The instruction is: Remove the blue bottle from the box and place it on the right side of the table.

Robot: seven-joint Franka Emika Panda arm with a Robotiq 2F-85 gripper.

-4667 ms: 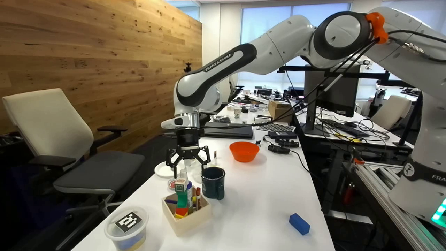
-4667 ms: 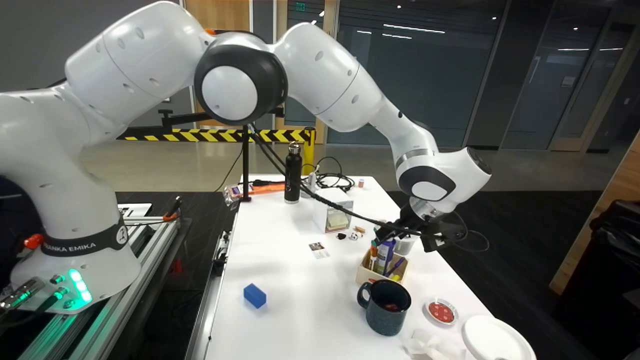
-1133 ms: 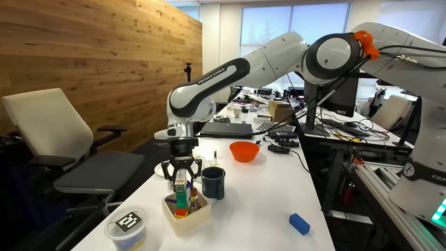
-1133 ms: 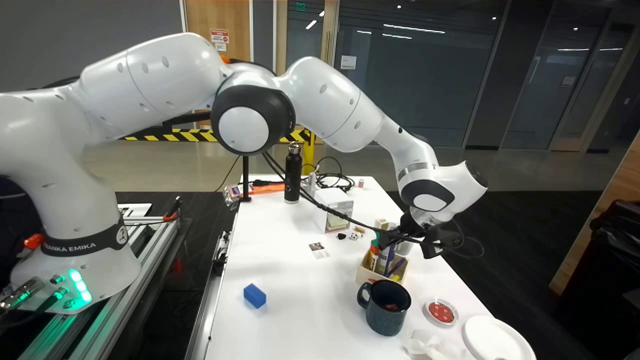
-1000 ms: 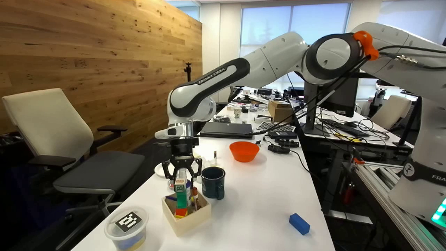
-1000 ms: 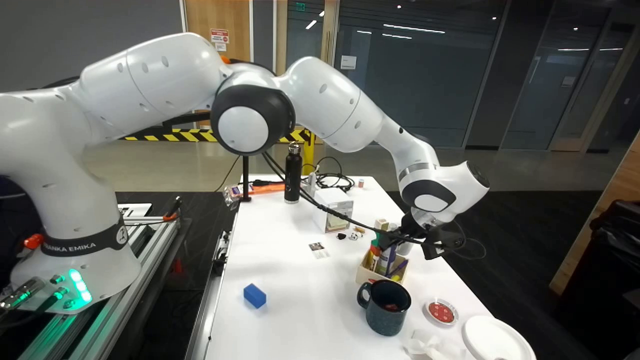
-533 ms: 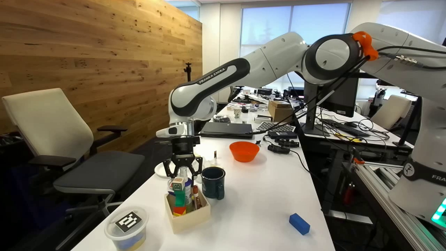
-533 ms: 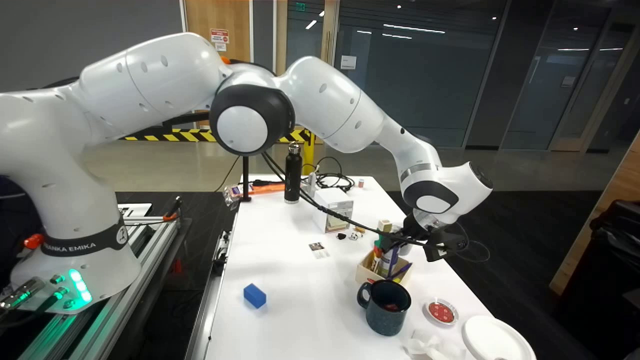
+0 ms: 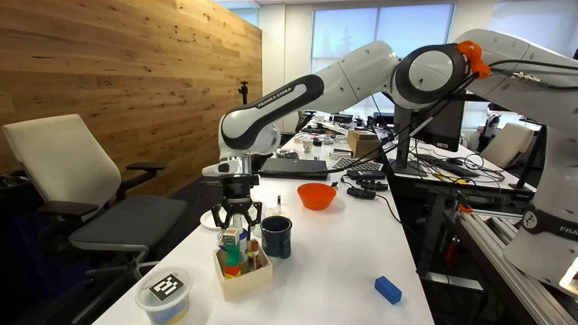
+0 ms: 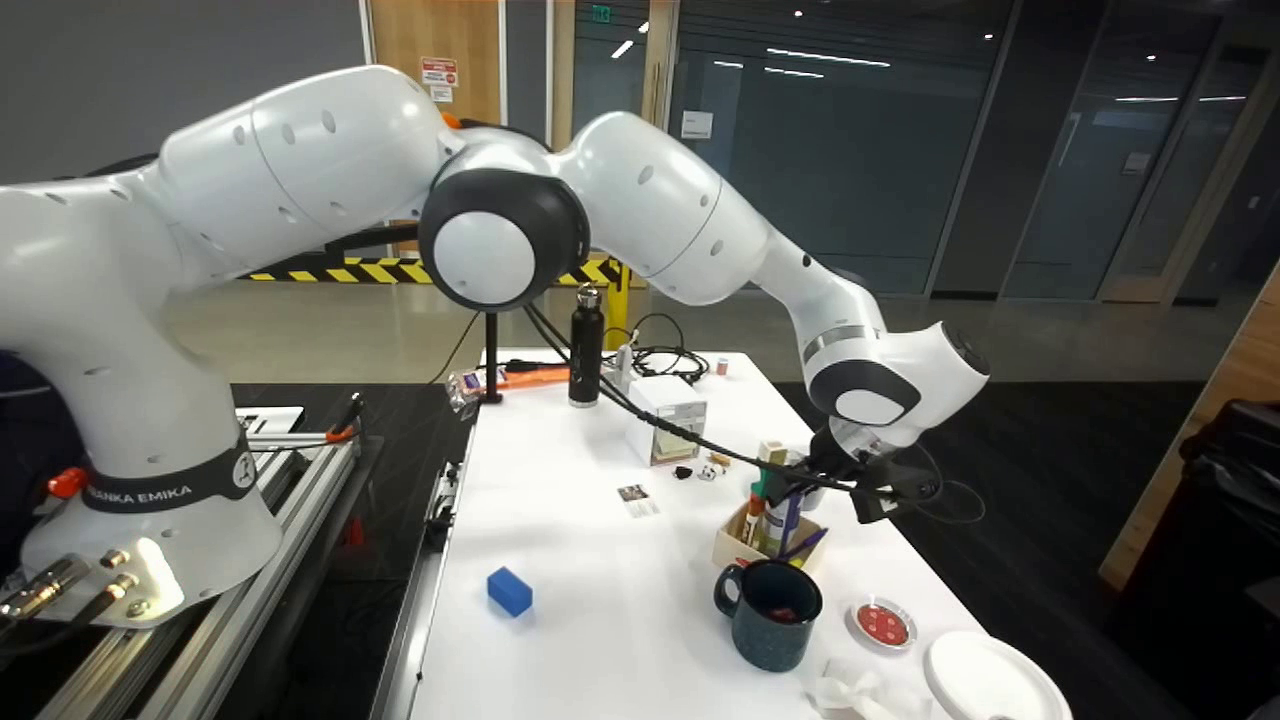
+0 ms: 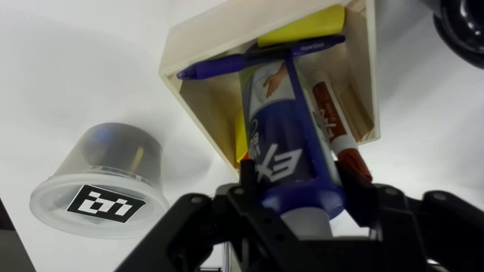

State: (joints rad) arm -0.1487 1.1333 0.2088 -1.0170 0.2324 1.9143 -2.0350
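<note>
The blue bottle (image 11: 280,113), with a pale cap and a label, fills the middle of the wrist view. My gripper (image 11: 298,172) has one finger on either side of its upper part and is shut on it. The bottle's lower end is still inside the light-wood box (image 11: 211,36); whether it touches the floor of the box cannot be made out. In an exterior view the bottle (image 9: 244,248) stands roughly upright below my gripper (image 9: 238,231), behind a stack of toy blocks. The box (image 10: 735,553) stands on the white table (image 10: 600,640).
Sharing the box are a purple pen (image 11: 223,67), a red-brown marker (image 11: 331,113) and the toy blocks (image 9: 233,255). Close by stand a dark mug (image 9: 276,237) and a lidded tub (image 9: 165,293). A blue block (image 9: 387,290) and an orange bowl (image 9: 316,196) are farther off.
Several seconds ago my gripper was higher, above the box with fingers apart; it came down around the bottle and shut. Over the last second the box turned slightly and its contents shifted.
</note>
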